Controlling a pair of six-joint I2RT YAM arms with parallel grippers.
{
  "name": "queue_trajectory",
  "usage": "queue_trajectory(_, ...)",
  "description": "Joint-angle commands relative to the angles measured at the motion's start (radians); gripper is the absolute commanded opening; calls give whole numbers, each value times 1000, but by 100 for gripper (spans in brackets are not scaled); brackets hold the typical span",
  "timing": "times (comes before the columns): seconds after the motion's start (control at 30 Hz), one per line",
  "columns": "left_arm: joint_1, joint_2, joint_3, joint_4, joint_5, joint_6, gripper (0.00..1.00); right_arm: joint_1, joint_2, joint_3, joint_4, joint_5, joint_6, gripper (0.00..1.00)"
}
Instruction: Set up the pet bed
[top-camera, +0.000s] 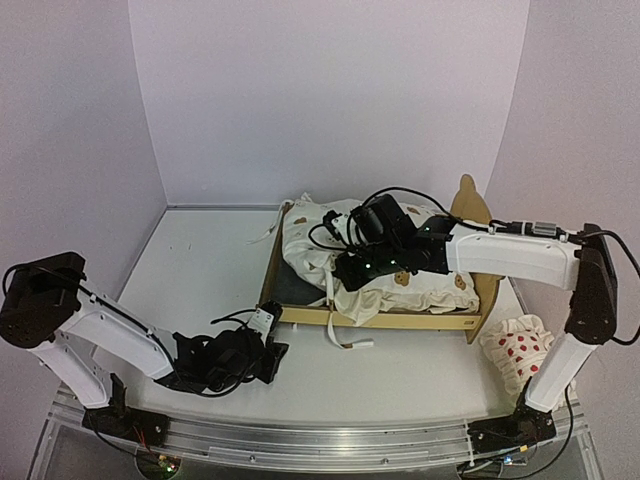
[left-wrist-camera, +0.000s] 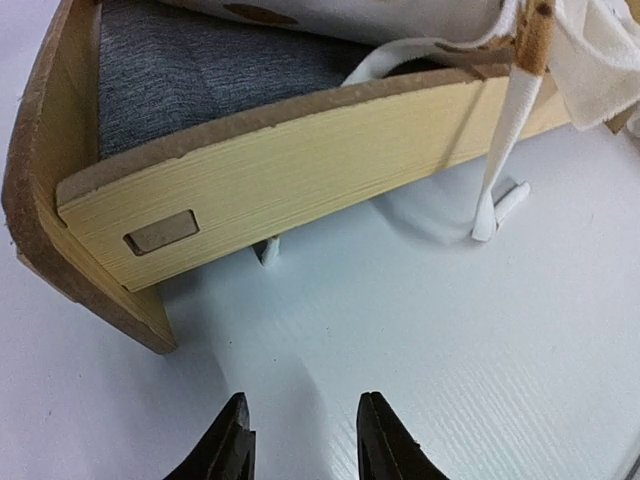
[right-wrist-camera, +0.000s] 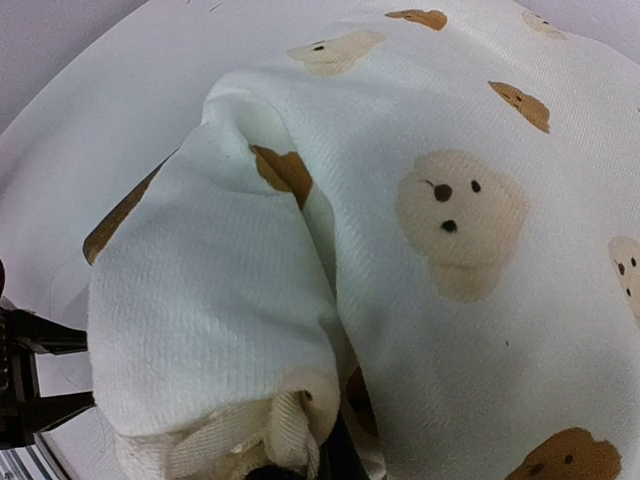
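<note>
A: Pet bed (top-camera: 400, 321): pale plywood, ear-topped headboard at the right end, low rails, grey felt floor. It sits mid-way across the table (top-camera: 200, 290), with the bear-print cushion (top-camera: 425, 285) heaped inside.
B: Left gripper (left-wrist-camera: 300, 425)?
A: Fingers parted, nothing between them, low over the table just short of the bed's near-left corner.
B: Right gripper (right-wrist-camera: 300, 462)?
A: Over the bed, pinched on a bunched cushion fold; tips mostly buried in cloth.

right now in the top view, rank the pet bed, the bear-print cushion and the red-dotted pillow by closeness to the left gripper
From the left gripper:
1. pet bed, its near rail just ahead of the open fingers.
2. cushion, inside the bed, farther back and right.
3. pillow, far right, outside the bed.
</note>
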Motion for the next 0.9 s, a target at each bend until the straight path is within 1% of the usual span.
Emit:
queue_trajectory(0.0, -4, 99, 9, 112, -40, 34, 42, -4, 7, 33, 2, -13, 13, 0)
queue_trajectory(0.23, 6, 312, 133, 238, -138, 76, 52, -4, -9, 8, 0, -5, 13, 0)
queue_trajectory(0.33, 16, 381, 175, 261, -191, 89, 53, -4, -16, -1, 0, -1, 11, 0)
queue_trajectory(0.47, 32, 438, 196, 315, -228, 104, 52, -4, -19, -10, 0, -2, 9, 0)
queue_trajectory(0.6, 44, 475, 213, 353, -274, 104, 48, -4, -19, -12, 2, -4, 8, 0)
queue_trajectory(0.73, 60, 504, 204, 429, -281, 103, 44, -4, -18, -13, 2, -10, 10, 0)
queue_trajectory(0.87, 75, 540, 199, 521, -258, 109, 41, -4, -13, -14, 1, -13, 12, 0)
